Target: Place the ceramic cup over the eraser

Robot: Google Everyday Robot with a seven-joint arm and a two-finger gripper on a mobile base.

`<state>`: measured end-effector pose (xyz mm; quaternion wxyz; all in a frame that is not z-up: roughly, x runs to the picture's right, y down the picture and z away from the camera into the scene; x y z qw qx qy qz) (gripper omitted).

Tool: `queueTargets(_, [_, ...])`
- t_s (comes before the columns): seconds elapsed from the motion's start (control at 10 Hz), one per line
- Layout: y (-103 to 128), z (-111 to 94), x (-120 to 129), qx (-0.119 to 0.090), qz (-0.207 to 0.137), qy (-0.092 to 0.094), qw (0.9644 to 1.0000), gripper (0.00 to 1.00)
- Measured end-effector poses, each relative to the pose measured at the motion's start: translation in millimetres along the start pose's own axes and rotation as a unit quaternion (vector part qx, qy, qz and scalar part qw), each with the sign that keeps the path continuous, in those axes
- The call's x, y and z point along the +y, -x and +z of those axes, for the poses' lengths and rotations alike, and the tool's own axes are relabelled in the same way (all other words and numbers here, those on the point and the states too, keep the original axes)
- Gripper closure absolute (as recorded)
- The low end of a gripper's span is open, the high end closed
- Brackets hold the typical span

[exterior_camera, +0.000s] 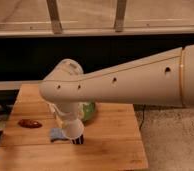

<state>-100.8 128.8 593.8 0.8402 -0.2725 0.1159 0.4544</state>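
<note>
My white arm crosses the view from the right and bends down over the wooden table (110,145). My gripper (76,135) is at its lower end, near the table's front middle, mostly hidden by the arm. A white cylindrical end (73,128) shows there; I cannot tell whether it is the ceramic cup or my wrist. Right under it a small dark piece with white stripes, which looks like the eraser (78,141), sits on the wood.
A lumpy blue-grey piece (56,134) lies just left of the gripper. A dark red oval thing (29,123) lies further left. A green bowl (88,111) stands behind the gripper, partly hidden by the arm. The table's right edge meets grey floor (170,145).
</note>
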Motion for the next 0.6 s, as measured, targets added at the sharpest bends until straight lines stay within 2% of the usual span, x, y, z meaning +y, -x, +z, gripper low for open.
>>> queueTargets(0.1, [0.7,0.1,-0.4,0.0,0.001,0.001,1.0,0.21])
queueTargets(0.6, [1.2,1.3,-2.9,-0.004,0.007,0.005,1.0,0.2])
